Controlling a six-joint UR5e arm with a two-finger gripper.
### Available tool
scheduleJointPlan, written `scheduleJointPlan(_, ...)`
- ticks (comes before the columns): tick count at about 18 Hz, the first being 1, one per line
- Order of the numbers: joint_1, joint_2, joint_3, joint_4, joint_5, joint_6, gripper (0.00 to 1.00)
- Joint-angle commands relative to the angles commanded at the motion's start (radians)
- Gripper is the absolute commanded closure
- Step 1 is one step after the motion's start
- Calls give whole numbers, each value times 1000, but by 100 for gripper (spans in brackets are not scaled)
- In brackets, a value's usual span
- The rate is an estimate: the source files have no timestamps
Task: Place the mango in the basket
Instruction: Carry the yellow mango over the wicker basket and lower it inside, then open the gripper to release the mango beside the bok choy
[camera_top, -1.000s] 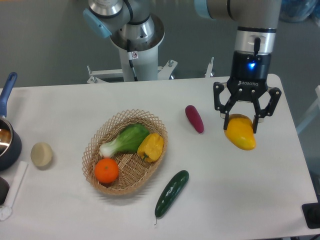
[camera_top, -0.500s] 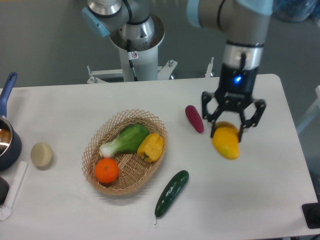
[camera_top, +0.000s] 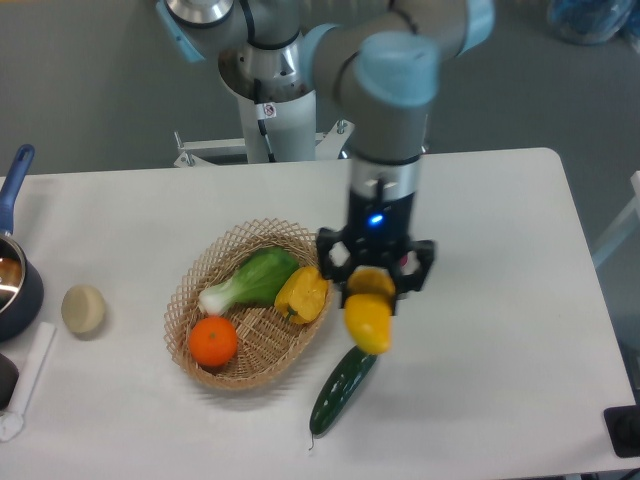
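The mango (camera_top: 369, 318), yellow with an orange top, hangs in the air just right of the basket's right rim, above the cucumber's upper end. My gripper (camera_top: 374, 283) is shut on the mango's upper part and points down at a slant. The wicker basket (camera_top: 195, 283) lies left of centre on the table. It holds a bok choy (camera_top: 250, 281), a yellow bell pepper (camera_top: 301, 294) and an orange (camera_top: 213, 341).
A dark green cucumber (camera_top: 341, 390) lies on the table below the mango. A pale round item (camera_top: 83, 309) sits at the left. A blue-handled pot (camera_top: 12, 275) stands at the left edge. The arm's base (camera_top: 270, 75) is behind the table.
My gripper has carried the mango leftward from the table's right side to just beside the basket's right rim. The purple vegetable is now hidden behind the arm.
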Motion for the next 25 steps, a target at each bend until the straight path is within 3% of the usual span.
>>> scheduleJointPlan(5, -98, 0, -77, 2, 92, -2, 53)
scheduleJointPlan(9, -170, 8, -129, -5, 98, -9, 53)
scheduleJointPlan(11, -187, 25, -163, -8, 97, -24, 53)
scheduleJointPlan(15, -223, 38, -170, -26, 95, -135, 53)
scheduleJointPlan(25, -233, 26, -206, -38, 95, -121, 50)
